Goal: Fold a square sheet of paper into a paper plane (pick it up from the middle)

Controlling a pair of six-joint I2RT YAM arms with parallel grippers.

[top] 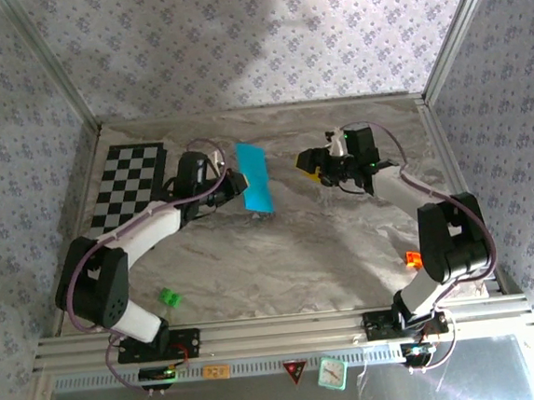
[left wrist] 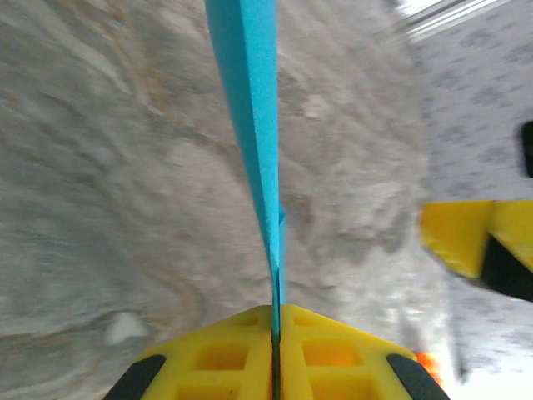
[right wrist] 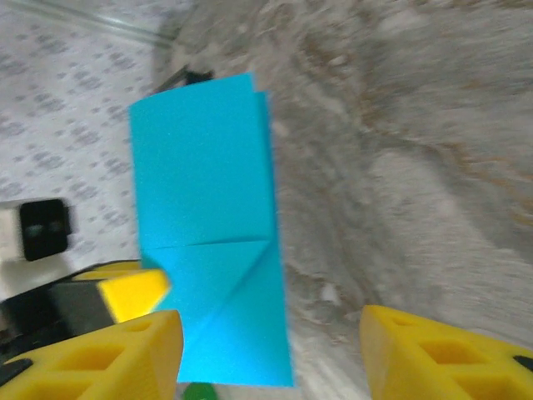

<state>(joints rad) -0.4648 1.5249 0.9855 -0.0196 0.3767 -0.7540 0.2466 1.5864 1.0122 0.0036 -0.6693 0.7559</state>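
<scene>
Precariously, the left gripper (top: 232, 186) clenched the folded cyan-blue paper sheet (top: 257, 188); a tug from the released right gripper (top: 313, 165) could tear it.

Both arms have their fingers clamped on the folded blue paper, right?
Not quite. The left fingers are clamped on the folded blue paper, but the right fingers are spread open and not gripping it. The right wrist view shows them wide apart, with the paper lying beyond them.
</scene>
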